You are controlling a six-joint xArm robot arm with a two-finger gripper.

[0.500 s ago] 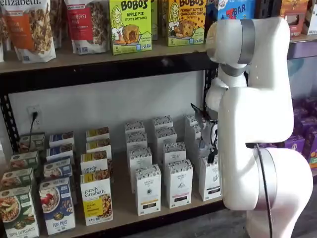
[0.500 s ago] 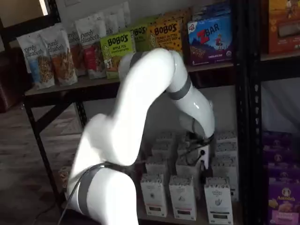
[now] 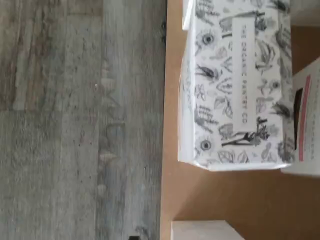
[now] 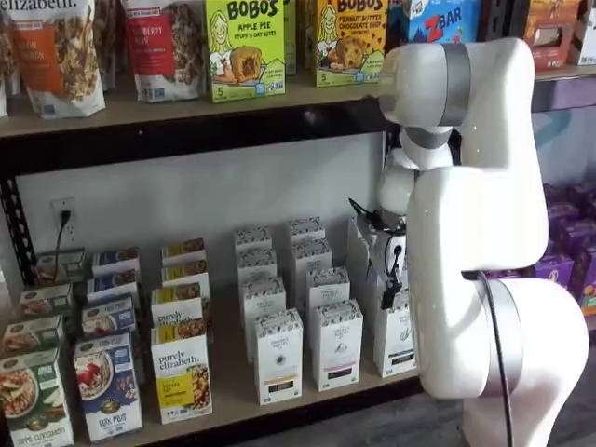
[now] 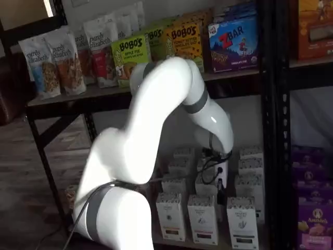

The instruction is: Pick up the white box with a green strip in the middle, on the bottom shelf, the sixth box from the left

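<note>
The white box (image 4: 395, 337) (image 5: 241, 222) stands at the front of the rightmost white column on the bottom shelf (image 4: 229, 389), half behind the arm. My gripper (image 4: 390, 296) (image 5: 221, 194) hangs at the gap just left of that column, with a black finger and a cable showing in both shelf views. It is open and holds nothing. The wrist view shows a white carton top (image 3: 235, 85) with black plant drawings, close to the tan board's (image 3: 210, 200) front edge. I cannot tell whether this is the same box.
Two more columns of white cartons (image 4: 277, 356) stand left of the target, then colourful boxes (image 4: 182, 372). The upper shelf (image 4: 186, 126) with bags and Bobo's boxes overhangs. A black upright (image 5: 270, 130) stands to the right. Grey wood floor (image 3: 75, 125) lies below the board's edge.
The arm's upper joints have swung a little to the left, and the gripper has shifted slightly left to the gap beside the rightmost white column. No box has moved.
</note>
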